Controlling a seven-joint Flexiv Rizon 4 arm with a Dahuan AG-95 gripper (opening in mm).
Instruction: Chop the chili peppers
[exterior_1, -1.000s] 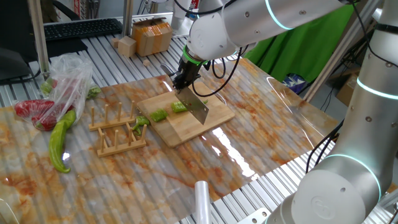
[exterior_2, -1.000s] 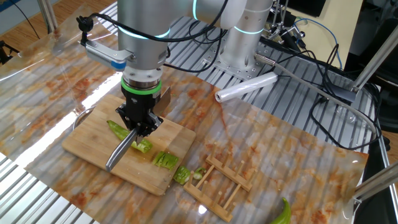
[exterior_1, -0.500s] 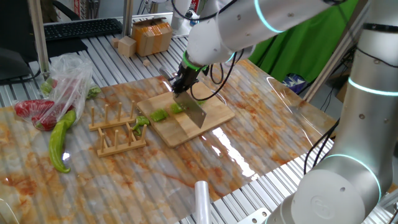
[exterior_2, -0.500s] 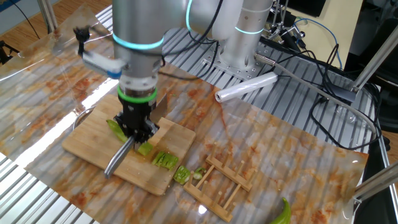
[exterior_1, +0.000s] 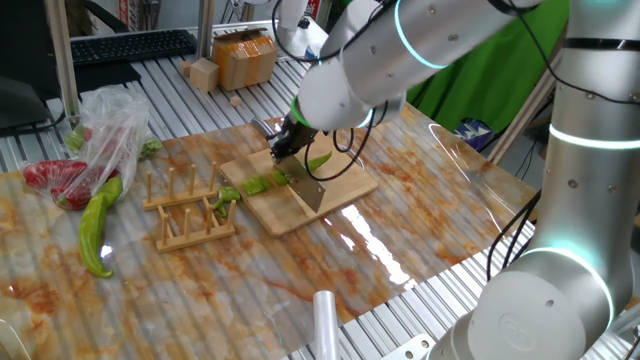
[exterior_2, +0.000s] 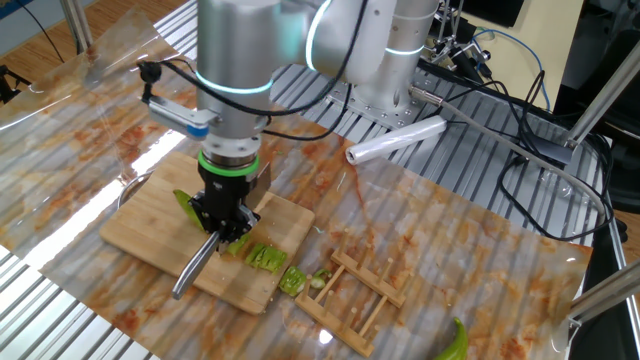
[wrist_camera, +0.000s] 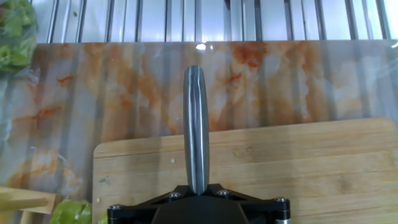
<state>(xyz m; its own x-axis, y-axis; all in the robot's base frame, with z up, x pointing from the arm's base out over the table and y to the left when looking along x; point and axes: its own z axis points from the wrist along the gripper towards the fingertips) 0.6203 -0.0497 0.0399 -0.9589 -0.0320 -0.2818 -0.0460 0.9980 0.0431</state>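
On the wooden cutting board (exterior_2: 150, 222), the gripper (exterior_2: 226, 218) is pinching a knife (exterior_2: 196, 266), its blade resting on the wood. Green chili peppers (exterior_2: 264, 257) are lying in chunks on the board just beside the blade.

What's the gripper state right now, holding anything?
Gripper: closed on the knife, blade down on the cutting board among the chili peppers.
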